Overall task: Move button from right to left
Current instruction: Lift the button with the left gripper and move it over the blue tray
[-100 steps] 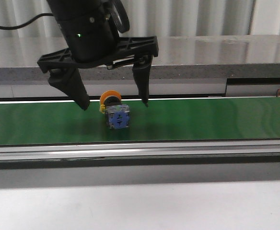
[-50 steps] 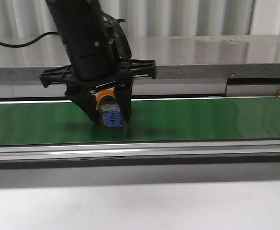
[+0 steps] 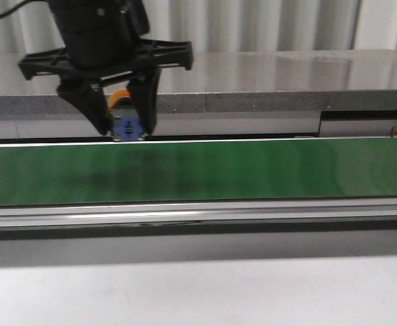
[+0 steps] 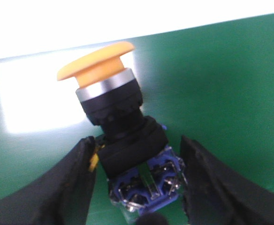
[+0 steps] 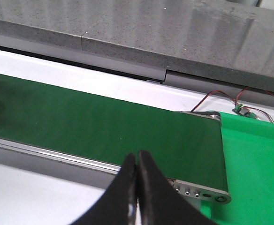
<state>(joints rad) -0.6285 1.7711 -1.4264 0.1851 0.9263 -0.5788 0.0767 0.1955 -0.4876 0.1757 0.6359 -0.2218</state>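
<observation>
My left gripper (image 3: 125, 129) is shut on the button (image 3: 126, 125) and holds it in the air above the green belt (image 3: 253, 170), left of centre in the front view. In the left wrist view the button (image 4: 127, 140) shows its orange-yellow cap, black collar and blue base between the two black fingers (image 4: 57, 187); the left gripper (image 4: 139, 192) grips the blue base. My right gripper (image 5: 137, 187) is shut and empty, held high over the table in front of the belt's right part. It does not show in the front view.
A grey stone ledge (image 3: 287, 81) runs behind the belt. A metal rail (image 3: 253, 214) and a white table surface (image 3: 253, 292) lie in front. In the right wrist view a bright green mat (image 5: 259, 159) and red wires (image 5: 226, 96) lie past the belt's end.
My left gripper closed on the button on the belt, then lifted it up and to the left. The belt below is now bare.
</observation>
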